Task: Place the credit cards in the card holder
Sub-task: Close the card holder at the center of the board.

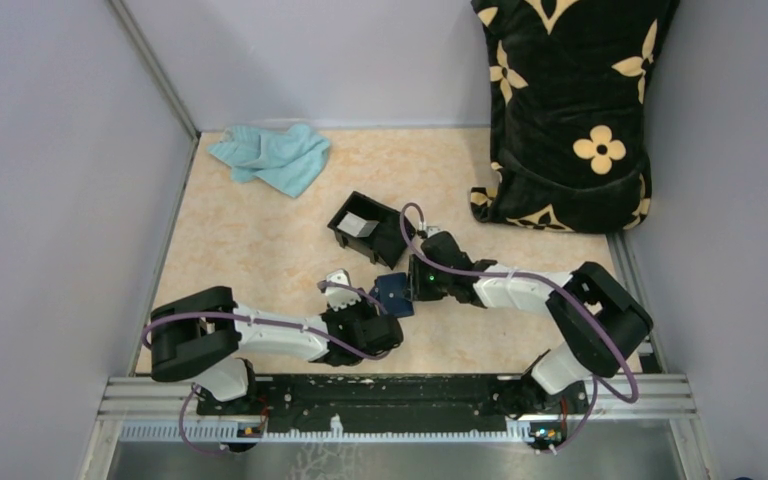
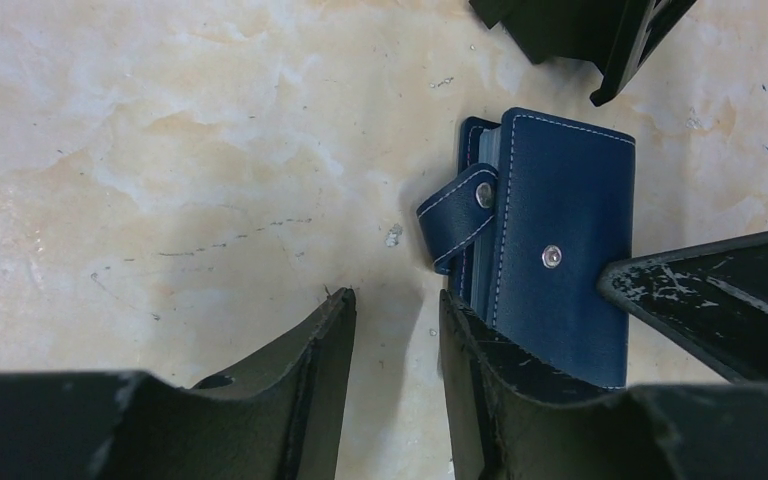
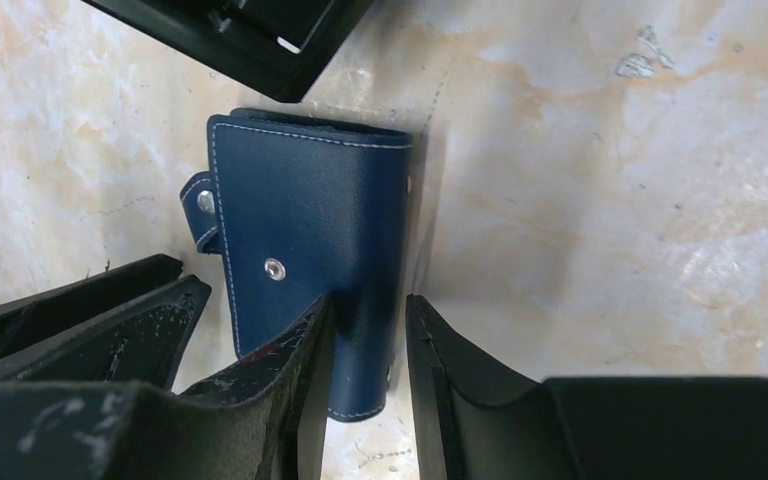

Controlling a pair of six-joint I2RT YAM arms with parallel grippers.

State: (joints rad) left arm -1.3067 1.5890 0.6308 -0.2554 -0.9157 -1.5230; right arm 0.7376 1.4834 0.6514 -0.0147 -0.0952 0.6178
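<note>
The card holder [image 1: 394,293] is a navy-blue wallet lying folded on the table, with its tab [image 2: 457,213] unsnapped. My left gripper [image 2: 397,312] is open over bare table just left of the card holder [image 2: 560,250], its right finger overlapping the wallet's edge. My right gripper [image 3: 368,325] is open, and the spine edge of the card holder [image 3: 310,215] lies between its fingers with a gap on the right side. One pale credit card [image 1: 360,226] lies in the black box [image 1: 345,213]. No card shows in either gripper.
The black open-topped box [image 3: 250,40] stands just beyond the wallet. A teal cloth [image 1: 275,155] lies at the back left. A black floral bag [image 1: 570,110] stands at the back right. Walls close in both sides, and a metal rail [image 1: 400,395] runs along the near edge.
</note>
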